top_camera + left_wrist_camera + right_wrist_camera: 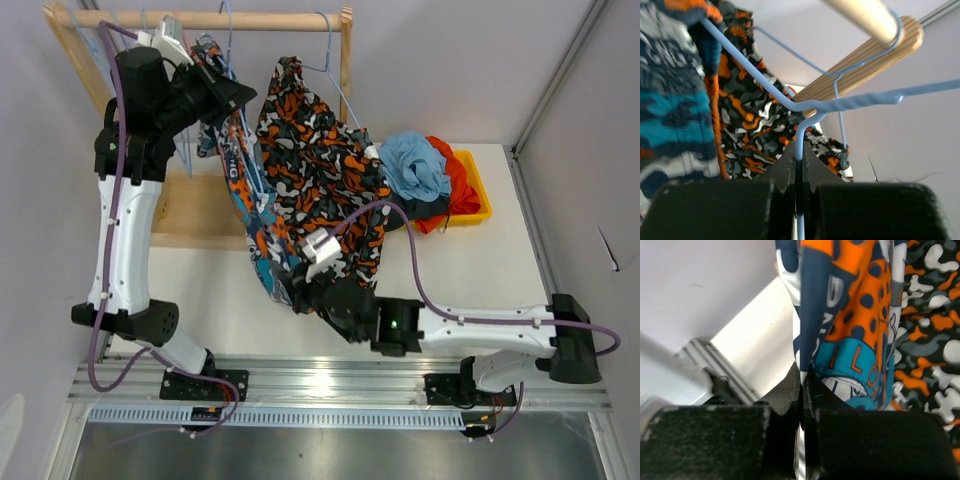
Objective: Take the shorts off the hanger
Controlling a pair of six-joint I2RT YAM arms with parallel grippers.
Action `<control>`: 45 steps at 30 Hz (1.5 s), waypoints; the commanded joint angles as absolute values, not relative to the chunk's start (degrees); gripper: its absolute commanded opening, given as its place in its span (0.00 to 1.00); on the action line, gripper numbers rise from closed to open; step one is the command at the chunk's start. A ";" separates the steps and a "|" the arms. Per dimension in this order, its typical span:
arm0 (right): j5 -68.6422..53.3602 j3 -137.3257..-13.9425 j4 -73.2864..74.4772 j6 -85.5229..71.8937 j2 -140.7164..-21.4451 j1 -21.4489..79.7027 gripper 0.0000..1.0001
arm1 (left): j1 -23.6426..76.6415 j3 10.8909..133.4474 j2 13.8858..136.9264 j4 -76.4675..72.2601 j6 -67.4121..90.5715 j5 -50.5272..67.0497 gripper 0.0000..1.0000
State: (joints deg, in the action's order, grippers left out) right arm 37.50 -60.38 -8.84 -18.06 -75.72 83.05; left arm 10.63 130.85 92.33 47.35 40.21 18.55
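Shorts [850, 320] over white table [230, 290]: left fingers [784, 167] clamp hanger [840, 104], right fingers [785, 400] clamp them.

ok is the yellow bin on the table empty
No, the yellow bin holds a heap of light blue shorts and orange shorts.

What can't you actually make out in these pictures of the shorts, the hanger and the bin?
- Top view: where the blue-and-orange shorts sit on the hanger; the left arm covers it.
- Top view: the dark shorts in the yellow bin; the light blue shorts cover most of them.
- Right wrist view: the blue-and-orange pair's upper part, cut off by the top edge.
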 commanded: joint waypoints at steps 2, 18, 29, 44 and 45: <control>27.26 -69.84 -10.55 -12.31 -82.68 73.50 0.00 | 10.63 118.09 82.04 34.29 43.14 21.79 0.00; 17.31 -83.50 -13.89 -10.46 -96.86 55.46 0.00 | 12.74 83.29 54.51 24.01 68.36 28.47 0.00; 18.81 -81.57 -15.56 -10.28 -91.32 55.20 0.00 | 13.62 64.08 53.00 9.05 80.51 36.74 0.00; 20.30 -72.95 -18.54 -11.42 -89.30 55.72 0.00 | 17.66 71.19 46.95 10.81 97.55 39.74 0.00; 20.39 -72.51 -19.24 -11.51 -89.47 55.72 0.00 | 18.36 70.93 45.72 11.33 99.30 36.94 0.00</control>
State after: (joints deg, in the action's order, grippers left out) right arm 19.16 -73.36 -14.66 -10.85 -90.41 55.40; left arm 16.16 69.01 49.74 13.98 91.59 38.54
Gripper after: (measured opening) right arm 0.011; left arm 0.037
